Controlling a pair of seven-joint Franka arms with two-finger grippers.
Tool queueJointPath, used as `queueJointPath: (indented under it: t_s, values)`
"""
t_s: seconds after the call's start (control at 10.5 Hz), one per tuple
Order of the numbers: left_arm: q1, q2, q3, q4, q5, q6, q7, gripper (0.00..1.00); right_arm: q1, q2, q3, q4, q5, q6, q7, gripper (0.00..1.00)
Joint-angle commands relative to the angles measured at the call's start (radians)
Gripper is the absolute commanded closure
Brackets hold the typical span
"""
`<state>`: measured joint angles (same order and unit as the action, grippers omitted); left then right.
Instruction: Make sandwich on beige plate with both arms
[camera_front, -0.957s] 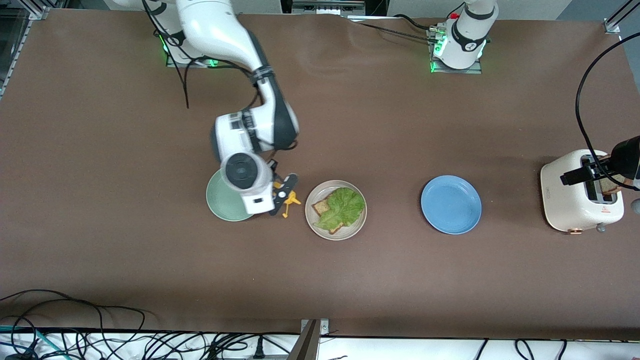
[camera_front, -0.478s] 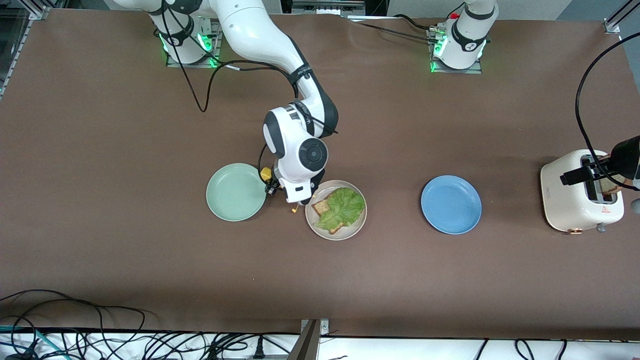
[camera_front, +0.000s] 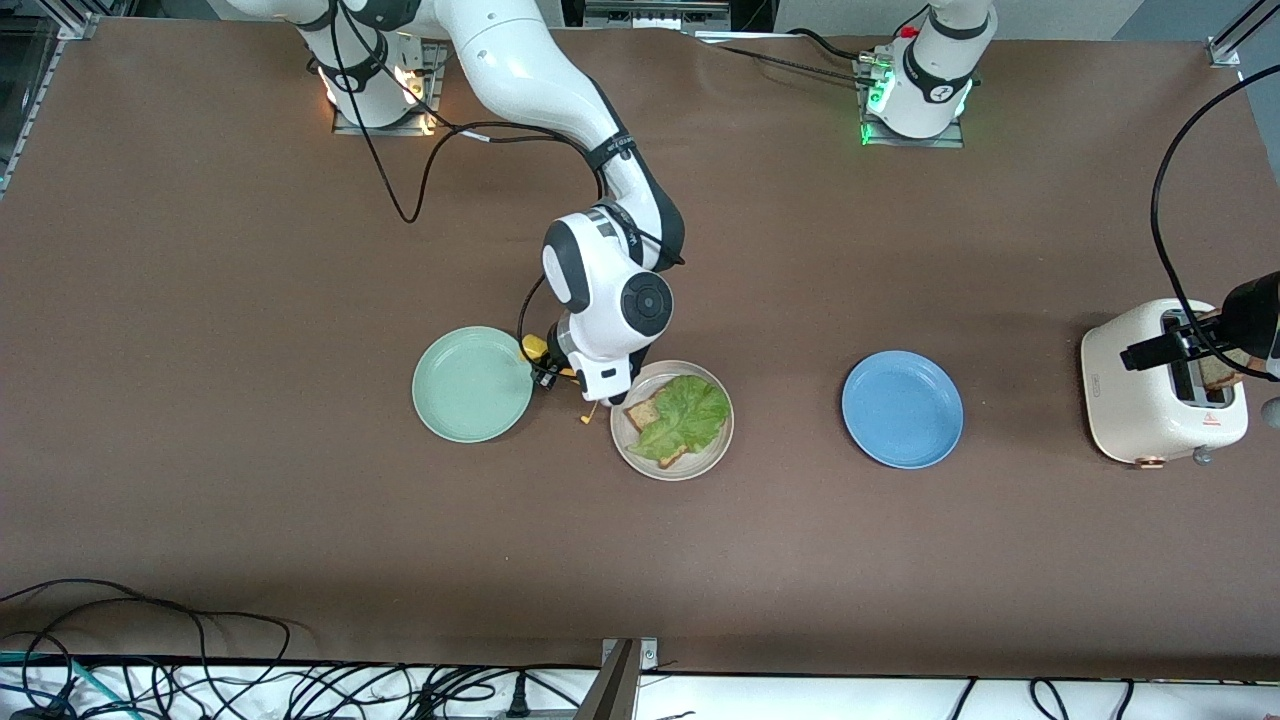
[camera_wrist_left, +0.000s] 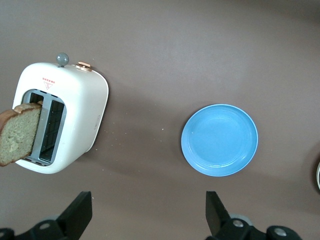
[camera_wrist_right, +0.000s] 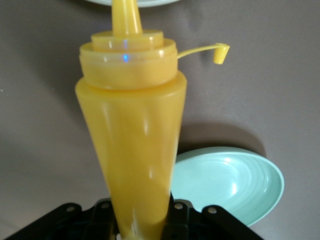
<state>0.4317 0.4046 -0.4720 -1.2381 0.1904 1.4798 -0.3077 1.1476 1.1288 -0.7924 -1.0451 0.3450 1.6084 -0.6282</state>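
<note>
The beige plate (camera_front: 712, 455) holds one brown bread slice (camera_front: 645, 413) with a green lettuce leaf (camera_front: 690, 410) on it. My right gripper (camera_front: 562, 375) is shut on a yellow squeeze bottle (camera_wrist_right: 132, 135), over the table between the mint-green plate and the beige plate. The bottle's cap (camera_wrist_right: 220, 50) hangs open on its tether. A second bread slice (camera_wrist_left: 17, 132) sticks out of the white toaster (camera_wrist_left: 80, 110). My left gripper (camera_wrist_left: 148, 200) is open and empty, high above the table beside the toaster (camera_front: 1135, 400).
A mint-green plate (camera_front: 470, 385) lies toward the right arm's end; it also shows in the right wrist view (camera_wrist_right: 225, 182). A blue plate (camera_front: 902, 408) lies between the beige plate and the toaster. Cables run along the table's near edge.
My right arm has lowered and turned the yellow bottle between the mint-green plate and the beige plate. The left arm has not moved.
</note>
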Motion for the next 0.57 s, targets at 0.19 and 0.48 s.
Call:
queueJointPath:
  t_s: [0.19, 0.48]
  values:
    - [0.001, 0.000, 0.004, -0.004, -0.019, 0.001, 0.018, 0.00, -0.160, -0.129, 0.111, 0.034, 0.078, -0.007, -0.008, 1.00]
    - [0.015, 0.005, 0.010, -0.004, 0.001, 0.001, 0.021, 0.00, -0.410, -0.282, 0.324, -0.007, 0.207, -0.007, -0.057, 1.00]
